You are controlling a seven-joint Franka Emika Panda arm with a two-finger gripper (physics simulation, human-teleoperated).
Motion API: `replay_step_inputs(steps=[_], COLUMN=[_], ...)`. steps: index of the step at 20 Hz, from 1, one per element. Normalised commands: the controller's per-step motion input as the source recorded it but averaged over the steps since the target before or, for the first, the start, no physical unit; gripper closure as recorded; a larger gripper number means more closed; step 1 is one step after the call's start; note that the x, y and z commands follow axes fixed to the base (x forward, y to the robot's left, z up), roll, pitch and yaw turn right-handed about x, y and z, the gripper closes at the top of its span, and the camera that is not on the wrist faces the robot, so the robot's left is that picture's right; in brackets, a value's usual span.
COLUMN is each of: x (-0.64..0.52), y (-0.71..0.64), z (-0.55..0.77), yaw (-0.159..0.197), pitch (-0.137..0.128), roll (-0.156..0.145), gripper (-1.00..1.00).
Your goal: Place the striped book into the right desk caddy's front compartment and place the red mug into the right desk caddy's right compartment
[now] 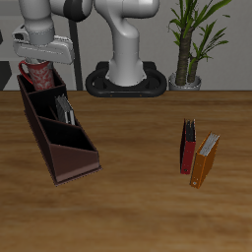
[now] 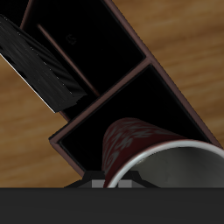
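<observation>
My gripper (image 1: pixel 41 59) is shut on the rim of the red mug (image 1: pixel 39 75), which hangs upright at the tall end of the right desk caddy (image 1: pixel 75 163). The mug's lower part is level with the walls of the right compartment (image 1: pixel 37 91). In the wrist view the red mug (image 2: pixel 140 144) shows over the dark right compartment (image 2: pixel 162 103); whether it touches the floor I cannot tell. The striped book (image 1: pixel 64 106) stands in a middle compartment (image 1: pixel 57 116), and the wrist view shows the striped book (image 2: pixel 39 66) beyond the divider.
A dark red book (image 1: pixel 187 146) and an orange book (image 1: pixel 205 161) stand side by side on the wooden table, well away from the caddy. The robot's base (image 1: pixel 128 74) and a potted plant (image 1: pixel 189 44) are at the back.
</observation>
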Motion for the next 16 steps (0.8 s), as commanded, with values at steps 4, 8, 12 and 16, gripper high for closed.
replay_step_inputs(steps=[4, 8, 12, 16], x=[0.04, -0.02, -0.02, 0.02], y=[0.09, 0.01, -0.03, -0.1], z=[-0.23, -0.18, -0.19, -0.17], yaw=[-0.009, -0.004, -0.013, -0.035], pitch=[0.026, 0.012, 0.024, 0.032], roll=[0.014, 0.009, -0.012, -0.001], gripper=[1.0, 1.0, 1.0, 1.0])
